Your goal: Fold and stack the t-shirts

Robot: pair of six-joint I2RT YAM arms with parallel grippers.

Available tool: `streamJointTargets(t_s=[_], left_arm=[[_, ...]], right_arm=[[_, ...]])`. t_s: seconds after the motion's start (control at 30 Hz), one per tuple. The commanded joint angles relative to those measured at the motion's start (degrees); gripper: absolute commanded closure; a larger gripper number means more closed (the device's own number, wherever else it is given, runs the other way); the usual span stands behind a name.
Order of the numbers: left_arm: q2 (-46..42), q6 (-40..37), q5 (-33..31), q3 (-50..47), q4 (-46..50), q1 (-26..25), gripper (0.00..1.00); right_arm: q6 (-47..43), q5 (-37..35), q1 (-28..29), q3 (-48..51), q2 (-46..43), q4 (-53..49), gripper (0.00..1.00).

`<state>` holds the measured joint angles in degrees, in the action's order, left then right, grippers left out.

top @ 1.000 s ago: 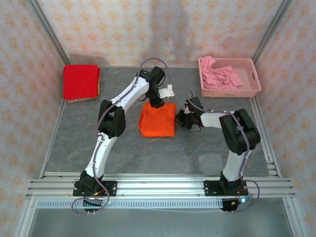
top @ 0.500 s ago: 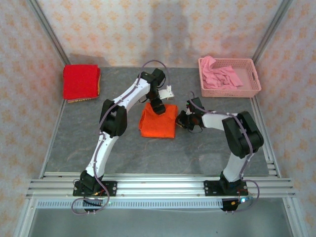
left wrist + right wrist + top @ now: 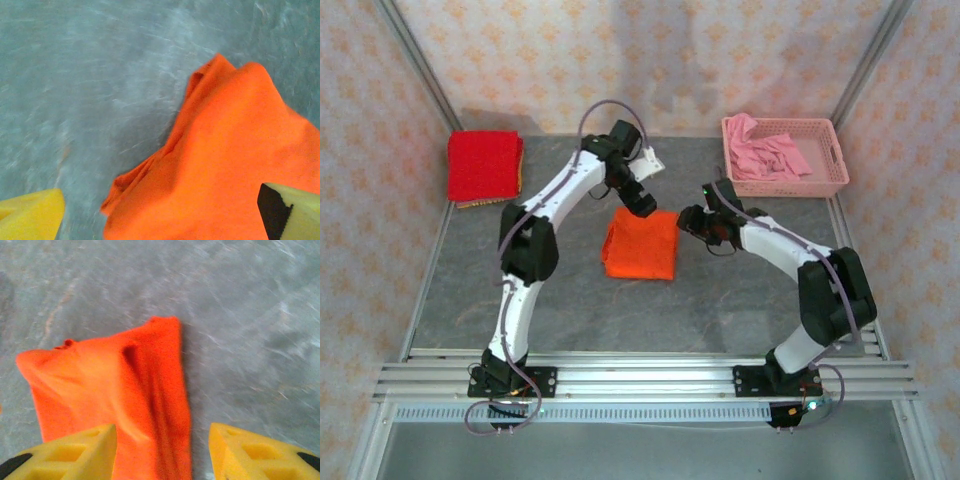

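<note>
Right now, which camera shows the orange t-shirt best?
The top external view: the orange t-shirt lies whole there, a folded rectangle on the table. The left wrist view catches a rumpled corner, the right wrist view a blurred end.

At least three shirts (orange shirt [image 3: 640, 250], red shirt [image 3: 483, 165], yellowish shirt), two arms (left arm [image 3: 563, 190], right arm [image 3: 772, 241]), one basket [image 3: 786, 187], one cloth [image 3: 770, 153].

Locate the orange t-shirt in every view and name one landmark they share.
Top external: the orange t-shirt lies folded near the middle.
Left wrist: lower right.
Right wrist: lower left of centre.
Shared landmark: the grey tabletop beneath it.
</note>
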<state>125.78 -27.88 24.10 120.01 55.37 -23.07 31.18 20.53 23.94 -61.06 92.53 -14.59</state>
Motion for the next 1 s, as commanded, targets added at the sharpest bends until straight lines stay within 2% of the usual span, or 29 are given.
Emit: streamJointTargets(t_s=[0.0, 0.13, 0.3, 0.4, 0.53, 0.67, 0.83, 0.9, 0.97], left_arm=[[-6.46, 13.07, -6.01, -10.68, -8.6, 2.43, 0.0], [-13.62, 24.96, -7.43, -27.38, -19.94, 3.95, 0.0], [-15.99, 36.36, -4.26, -38.62, -29.14, 3.83, 0.02], [-16.0, 41.66, -4.49, -42.36, -32.51, 2.87, 0.11], [-14.75, 46.91, -3.37, -44.86, -35.33, 1.88, 0.32], [-14.32, 49.44, -2.3, -46.02, -37.24, 0.37, 0.42], [-12.98, 51.52, -2.45, -45.41, -37.91, -0.58, 0.68], [-12.73, 51.54, -3.34, -45.29, -37.84, -0.65, 0.72], [-13.12, 50.87, -4.69, -45.17, -37.15, -0.51, 0.72]], right_arm=[[-2.01, -1.41, 2.27, -6.44, 4.69, -1.87, 0.51], [0.04, 1.21, 2.96, -11.56, 11.38, 0.08, 0.58], [3.72, 3.69, 2.96, -13.09, 17.14, 2.84, 0.7], [4.5, 3.96, 2.95, -12.78, 19.5, 3.28, 0.74], [5.28, 4.79, 2.95, -12.19, 21.54, 3.75, 0.78], [6.06, 5.29, 2.95, -11.08, 21.78, 4.71, 0.8], [6.69, 5.54, 3.04, -9.46, 20.86, 5.87, 0.81], [6.71, 5.36, 3.04, -8.85, 20.05, 6.1, 0.81], [6.57, 5.31, 3.04, -8.35, 18.91, 6.32, 0.81]])
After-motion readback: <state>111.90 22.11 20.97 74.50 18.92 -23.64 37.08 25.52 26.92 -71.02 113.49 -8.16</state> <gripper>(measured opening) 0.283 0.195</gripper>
